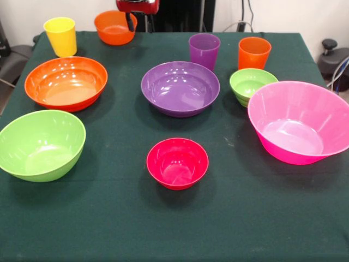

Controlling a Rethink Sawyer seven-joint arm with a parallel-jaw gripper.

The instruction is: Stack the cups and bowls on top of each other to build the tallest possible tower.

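Observation:
All bowls and cups stand apart on the green cloth; nothing is stacked. The small red-magenta bowl point(177, 162) sits empty at the front middle. The small orange bowl point(114, 27) is at the far left, and my gripper point(131, 22) reaches down into it at its right rim. The yellow cup point(60, 36) stands left of it. The purple cup point(204, 50) and orange cup point(253, 53) stand at the far right. The large orange bowl point(66, 83), lime green bowl point(41, 144), purple bowl point(180, 88), small green bowl point(252, 85) and huge pink bowl point(300, 121) are spread around.
The table point(174, 229) is covered in dark green cloth. The robot's red body point(137, 5) shows at the top edge. A black object point(334, 57) stands off the table's right side.

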